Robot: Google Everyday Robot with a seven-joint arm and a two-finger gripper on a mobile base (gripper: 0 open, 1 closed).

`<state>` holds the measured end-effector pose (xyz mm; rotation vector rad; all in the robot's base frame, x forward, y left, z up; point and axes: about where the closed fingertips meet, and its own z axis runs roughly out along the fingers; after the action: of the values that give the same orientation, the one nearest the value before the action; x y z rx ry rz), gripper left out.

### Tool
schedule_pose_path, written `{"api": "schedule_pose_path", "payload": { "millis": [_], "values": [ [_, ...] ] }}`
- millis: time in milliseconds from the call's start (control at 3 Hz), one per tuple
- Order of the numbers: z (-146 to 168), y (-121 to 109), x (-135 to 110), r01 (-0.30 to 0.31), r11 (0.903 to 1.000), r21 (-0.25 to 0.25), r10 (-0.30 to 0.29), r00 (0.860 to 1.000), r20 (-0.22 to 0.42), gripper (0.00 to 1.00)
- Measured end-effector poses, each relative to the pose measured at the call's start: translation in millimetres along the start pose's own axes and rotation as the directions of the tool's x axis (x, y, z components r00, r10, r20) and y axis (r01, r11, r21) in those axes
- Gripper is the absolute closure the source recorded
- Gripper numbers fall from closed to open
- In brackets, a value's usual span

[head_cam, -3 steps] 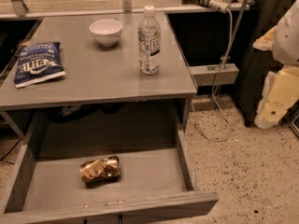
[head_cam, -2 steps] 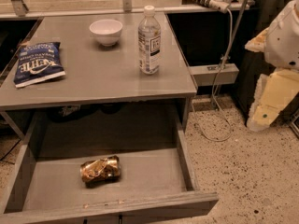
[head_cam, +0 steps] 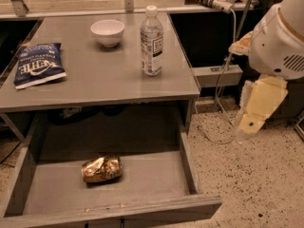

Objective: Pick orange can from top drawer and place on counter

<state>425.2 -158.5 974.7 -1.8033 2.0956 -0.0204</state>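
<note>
Down low lies the can

The orange can lies on its side in the open top drawer, below the bench's front edge. The pincer hangs past the right edge, wide open.

- Gripper: hangs over the speckled floor, off the counter's right edge, touching nothing.
- Counter: flat grey top, wholly to the gripper's left.
- Bottle: upright on the counter, near its right edge. It is the item nearest the gripper.
- Bowl: upright, beyond the bottle from the gripper and apart from it.
- Bag: lies flat at the far left edge, farthest from the gripper.
- Drawer: open below the counter, down-left of the gripper.
- Can: on its side on the drawer bottom, well apart from the gripper.
</note>
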Motion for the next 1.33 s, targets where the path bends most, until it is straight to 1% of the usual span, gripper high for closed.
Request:
{"api": "schedule_pose_path", "payload": {
  "millis": [333,667,1000,1333],
  "values": [
    [23,24,-18,0.039,0.9985,-0.039,-0.038,0.999,0.013,0.0],
    [64,55,-58,0.106,0.9906,-0.086,-0.101,0.993,0.056,0.0],
    [103,82,-90,0.135,0.9789,-0.154,-0.12,0.987,0.102,0.0],
    [106,84,-91,0.138,0.978,-0.156,-0.123,0.987,0.102,0.0]
  ]
}}
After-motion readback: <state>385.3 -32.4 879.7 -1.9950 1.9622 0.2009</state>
